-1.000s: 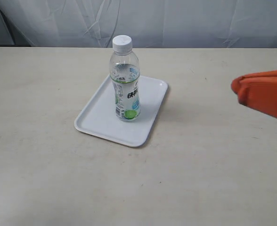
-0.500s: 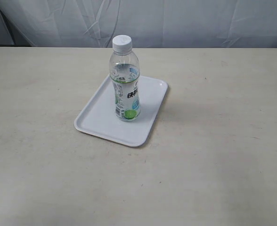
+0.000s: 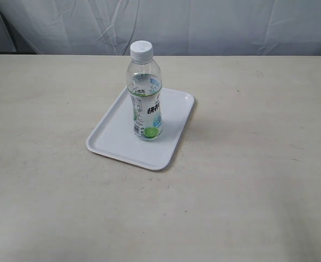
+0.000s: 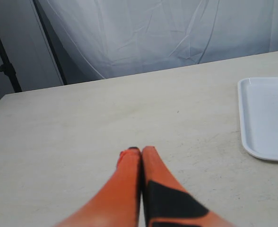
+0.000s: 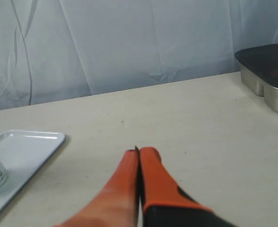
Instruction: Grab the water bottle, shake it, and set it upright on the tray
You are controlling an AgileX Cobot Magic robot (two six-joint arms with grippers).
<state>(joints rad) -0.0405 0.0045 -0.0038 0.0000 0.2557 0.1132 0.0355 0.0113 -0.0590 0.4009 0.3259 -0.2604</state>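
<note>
Findings at this moment

1. The water bottle (image 3: 145, 98) stands upright on the tray (image 3: 114, 139), a little left of centre in the upper half of the exterior frame. Its base sits on the tray floor toward the right-hand long rim, inside the rim and not riding on it. The white cap (image 3: 141, 49) is on.

2. The tray lies flat on the bench (image 3: 248, 191), turned at an angle to the frame edges.

3. My left end effector (image 4: 141, 150) has its fingers pressed together and pinches nothing. It hovers over bare bench, with one tray corner in its camera and no bottle.

4. My right end effector (image 5: 139, 151) is likewise pressed together and empty. Its camera catches a tray corner and a sliver of the bottle's label. A metal container (image 5: 264, 78) sits at the far bench edge.

5. Neither end effector appears in the exterior frame, so both are well apart from the bottle.

Assessment: the placement looks complete; only keeping clear appears to remain.

Recommendations:
- Hold both arms off the tray and make no sweep across it; the tray looks light and may slide if nudged.
- The bottle is tall on a narrow base, so any contact near the cap could topple it.
- If repositioning is required, approach the body below the shoulder, fingers spread first
</note>
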